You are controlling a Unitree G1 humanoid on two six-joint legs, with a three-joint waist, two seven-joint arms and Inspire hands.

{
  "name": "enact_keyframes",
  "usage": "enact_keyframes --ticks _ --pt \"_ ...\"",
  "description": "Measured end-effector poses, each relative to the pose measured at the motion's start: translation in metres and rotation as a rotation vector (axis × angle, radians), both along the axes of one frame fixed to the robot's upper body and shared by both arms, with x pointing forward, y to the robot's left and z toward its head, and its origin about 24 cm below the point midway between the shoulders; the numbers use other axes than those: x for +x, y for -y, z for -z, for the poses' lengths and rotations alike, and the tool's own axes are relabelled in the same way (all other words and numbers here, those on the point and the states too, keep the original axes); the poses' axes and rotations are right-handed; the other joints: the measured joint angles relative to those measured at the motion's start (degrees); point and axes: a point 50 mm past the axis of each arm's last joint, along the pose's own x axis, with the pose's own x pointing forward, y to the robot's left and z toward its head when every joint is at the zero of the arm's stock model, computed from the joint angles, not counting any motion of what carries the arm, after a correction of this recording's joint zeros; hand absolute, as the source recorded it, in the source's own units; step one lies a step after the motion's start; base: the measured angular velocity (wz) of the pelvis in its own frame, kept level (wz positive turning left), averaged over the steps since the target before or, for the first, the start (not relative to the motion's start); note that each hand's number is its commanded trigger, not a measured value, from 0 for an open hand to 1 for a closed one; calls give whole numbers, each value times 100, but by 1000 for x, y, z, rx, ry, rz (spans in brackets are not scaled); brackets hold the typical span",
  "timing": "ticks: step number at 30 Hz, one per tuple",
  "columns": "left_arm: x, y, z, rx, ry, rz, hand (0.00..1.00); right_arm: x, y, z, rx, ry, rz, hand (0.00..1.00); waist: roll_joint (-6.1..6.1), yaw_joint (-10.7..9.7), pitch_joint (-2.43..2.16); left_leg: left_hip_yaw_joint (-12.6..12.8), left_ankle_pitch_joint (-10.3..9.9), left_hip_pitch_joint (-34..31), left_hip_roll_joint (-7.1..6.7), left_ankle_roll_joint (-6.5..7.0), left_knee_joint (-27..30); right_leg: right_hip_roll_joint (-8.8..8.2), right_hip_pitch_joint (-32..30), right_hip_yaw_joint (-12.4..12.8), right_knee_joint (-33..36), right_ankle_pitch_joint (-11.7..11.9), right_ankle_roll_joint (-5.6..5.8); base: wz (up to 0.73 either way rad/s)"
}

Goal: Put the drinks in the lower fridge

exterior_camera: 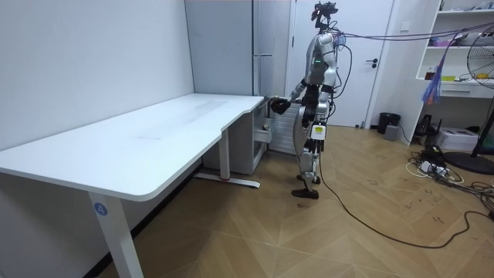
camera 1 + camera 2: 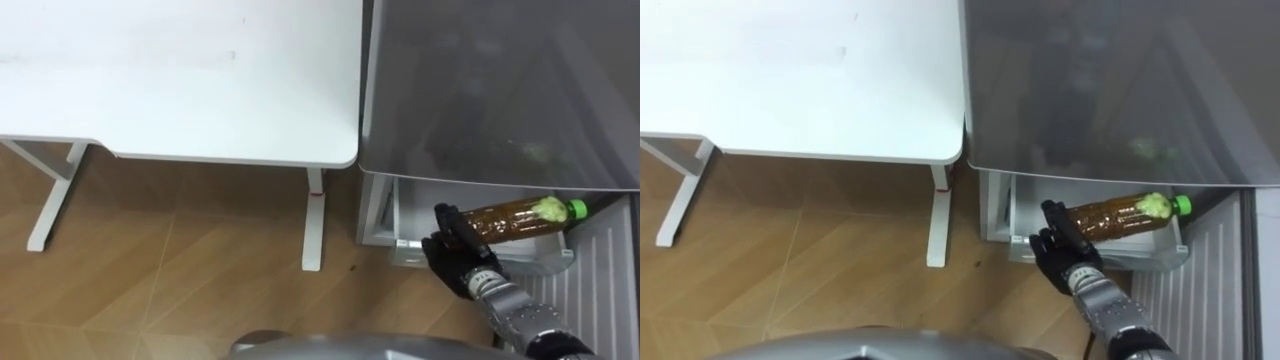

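One amber drink bottle (image 2: 512, 218) with a green cap lies sideways, and the right hand (image 2: 455, 250) grasps its base end with fingers wrapped round it. We see the bottle at the mouth of the open lower compartment (image 2: 405, 215) of the grey fridge (image 2: 500, 90). A white surface (image 2: 180, 80) sits just left of the fridge. The left hand (image 1: 316, 133) hangs at the robot's side, apart from the fridge.

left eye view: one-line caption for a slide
Right hand holds a bottle at the open lower fridge, beside a white table.
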Motion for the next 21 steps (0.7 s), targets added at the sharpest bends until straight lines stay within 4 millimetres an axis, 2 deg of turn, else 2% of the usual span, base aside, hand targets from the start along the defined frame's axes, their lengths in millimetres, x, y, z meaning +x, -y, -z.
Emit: enact_keyframes --ticks 8,11,14,21 --pt "3 -4 -1 12 12 -21 0 8 7 -5 -18 26 6 0 3 -3 -13 -20 0 -4 -2 0 0 1 8 -9 -2 0 0 0" --pt "3 -4 -1 12 13 -22 0 13 11 -8 -31 50 4 0 -1 2 -37 -15 0 3 -2 0 0 4 13 30 0 0 0 0" --pt "3 -4 -1 13 13 -22 0 19 14 -12 -41 69 2 0 -8 3 -40 -13 0 4 -1 0 1 7 14 39 1 1 -1 0" --pt "3 -4 -1 14 13 -22 0 21 14 -13 -46 74 1 0 -10 8 -38 -14 0 0 -1 0 -2 8 13 46 0 1 -1 0"
